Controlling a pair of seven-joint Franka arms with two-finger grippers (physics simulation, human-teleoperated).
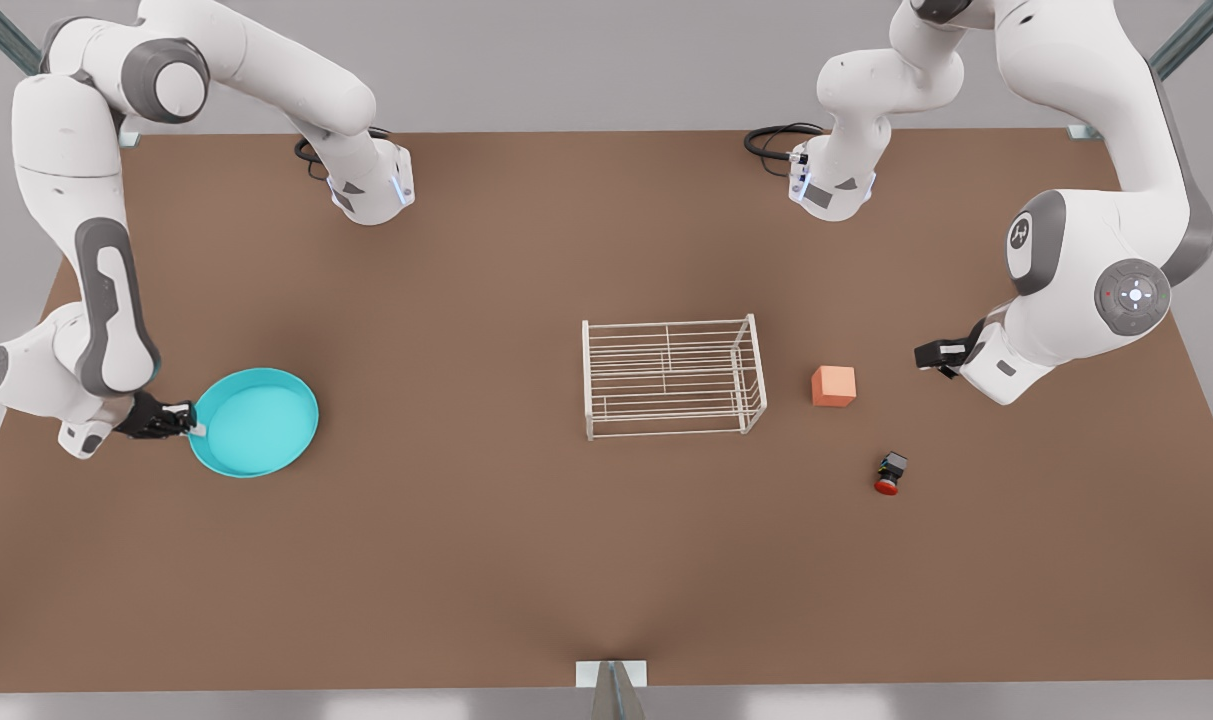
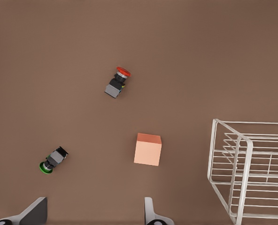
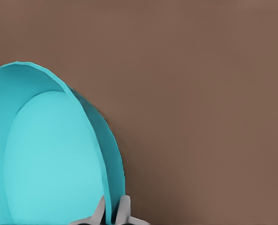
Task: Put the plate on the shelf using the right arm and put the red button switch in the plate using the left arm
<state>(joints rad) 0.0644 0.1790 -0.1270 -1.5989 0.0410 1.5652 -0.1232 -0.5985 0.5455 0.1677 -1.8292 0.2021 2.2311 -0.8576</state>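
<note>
Plate: the round cyan-turquoise shallow plate (image 1: pixel 256 422) sits on the brown table (image 1: pixel 486 560) at the front view's left, well apart from the rack; in the right wrist view its raised rim (image 3: pixel 111 173) runs straight between the two fingers.
Right gripper: the black two-finger right gripper (image 1: pixel 194 419) is at the plate's left edge, its pale fingertips (image 3: pixel 124 207) pinching the rim, one inside the dish and one outside.
Shelf: the small white wire shelf (image 1: pixel 672 377) stands upright near the table's middle, with open sides and nothing in it.
Red button switch: the tiny black-bodied red button switch (image 1: pixel 889 473) lies on its side on the table, to the right of the shelf and nearer the camera than the cube, apart from both.
Left gripper: the left gripper (image 2: pixel 94 213) hovers above the table at the front view's right, fingers spread wide and holding nothing; the red button switch lies well beyond the fingertips (image 2: pixel 149 208), not between them.
Cube: a salmon-orange cube (image 1: pixel 833 386) rests just right of the shelf, not touching it.
Green switch: a like switch with a green cap (image 2: pixel 53 160) lies on the table, seen in the left wrist view, apart from the cube.
</note>
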